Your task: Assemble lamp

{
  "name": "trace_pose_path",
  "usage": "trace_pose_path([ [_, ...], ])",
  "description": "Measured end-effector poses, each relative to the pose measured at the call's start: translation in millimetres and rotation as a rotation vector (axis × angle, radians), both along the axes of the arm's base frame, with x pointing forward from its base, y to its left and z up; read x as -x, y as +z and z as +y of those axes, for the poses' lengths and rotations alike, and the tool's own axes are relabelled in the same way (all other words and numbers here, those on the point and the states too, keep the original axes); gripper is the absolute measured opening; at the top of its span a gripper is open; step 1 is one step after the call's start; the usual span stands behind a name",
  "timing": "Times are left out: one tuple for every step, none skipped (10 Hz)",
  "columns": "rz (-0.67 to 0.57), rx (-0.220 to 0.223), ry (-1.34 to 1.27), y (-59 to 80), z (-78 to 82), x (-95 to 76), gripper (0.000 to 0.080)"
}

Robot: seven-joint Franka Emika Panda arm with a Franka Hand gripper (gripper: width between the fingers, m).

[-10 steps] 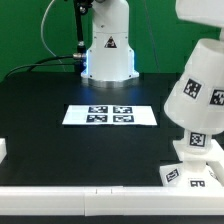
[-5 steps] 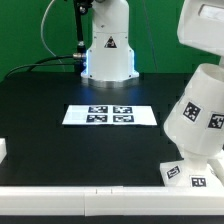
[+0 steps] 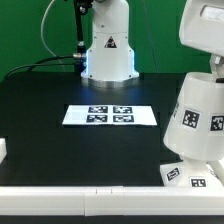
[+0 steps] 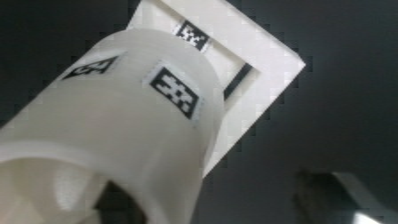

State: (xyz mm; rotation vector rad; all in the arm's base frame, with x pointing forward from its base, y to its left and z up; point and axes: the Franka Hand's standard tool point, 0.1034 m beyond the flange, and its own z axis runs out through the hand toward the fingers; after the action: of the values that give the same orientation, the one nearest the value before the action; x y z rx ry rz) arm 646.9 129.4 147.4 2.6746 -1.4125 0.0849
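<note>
The big white shade [image 3: 196, 120] sits over the base [image 3: 190, 174] on the counter's [image 3: 60, 140] right in the exterior view, looks light, stiff and slippery, best held by its rim; the fingers stand partly open; I cannot tell whether they are moving.

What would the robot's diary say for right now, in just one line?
step: lamp assembly | shade: over base, near upright | hand: partly open, finger motion unclear | marker board: flat on table
</note>
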Motion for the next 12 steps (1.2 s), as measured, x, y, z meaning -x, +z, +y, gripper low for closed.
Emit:
trace_pose_path([
  [0.000,0.000,0.000,0.2,0.1,-0.1,0.0630],
  [0.000,0.000,0.000,0.1,0.1,-0.1,0.0630],
  [0.000,0.000,0.000,0.2,0.1,-0.1,0.0687],
  [0.000,0.000,0.000,0.2,0.1,-0.1,0.0696],
  [0.000,0.000,0.000,0.2,0.0,-0.1,0.0696],
  [0.000,-0.004,0.008,4.2,-0.7,-0.8,0.0696],
  [-0.014,-0.018,0.023,22.1,-2.8,-2.8,0.0698],
  [-0.031,-0.033,0.033,38.7,-8.0,-2.6,0.0698],
  [-0.040,-0.044,0.034,50.0,-16.5,-1.1,0.0698],
  [-0.044,-0.050,0.029,56.2,-23.4,-0.2,0.0698],
  [-0.042,-0.049,0.024,55.0,-26.5,0.6,0.0698],
  [-0.040,-0.048,0.027,53.5,-24.7,1.0,0.0698],
])
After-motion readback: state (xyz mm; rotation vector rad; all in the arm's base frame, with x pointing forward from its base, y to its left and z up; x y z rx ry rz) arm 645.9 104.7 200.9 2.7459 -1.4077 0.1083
